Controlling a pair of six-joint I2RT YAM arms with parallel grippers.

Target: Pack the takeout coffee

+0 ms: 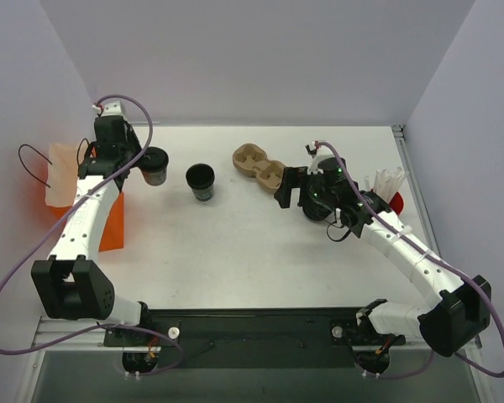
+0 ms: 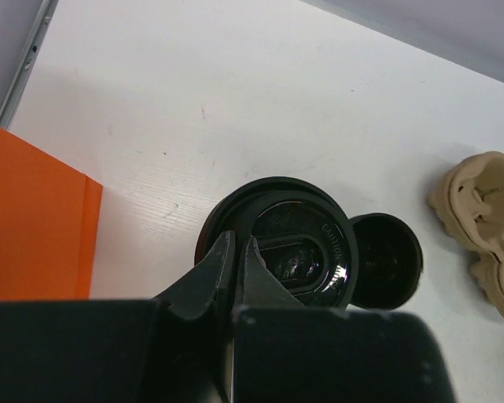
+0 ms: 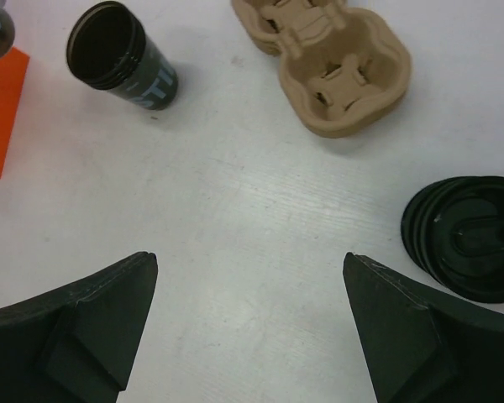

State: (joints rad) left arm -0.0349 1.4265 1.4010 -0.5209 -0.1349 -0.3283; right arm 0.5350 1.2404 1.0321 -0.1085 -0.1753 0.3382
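White tabletop point(image 1: 260, 269), pale walls point(image 1: 235, 59), orange bag point(image 1: 113, 222) left, takeout coffee point(image 1: 154, 165) beside

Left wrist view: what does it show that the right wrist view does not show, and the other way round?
Only the left wrist view shows the left gripper, shut on the lid rim of the takeout coffee. Only the right wrist view shows the right gripper, open with nothing between its fingers, and the stack of loose lids. Both views show the lidless cup, the cardboard cup carrier, the orange bag and the white table.
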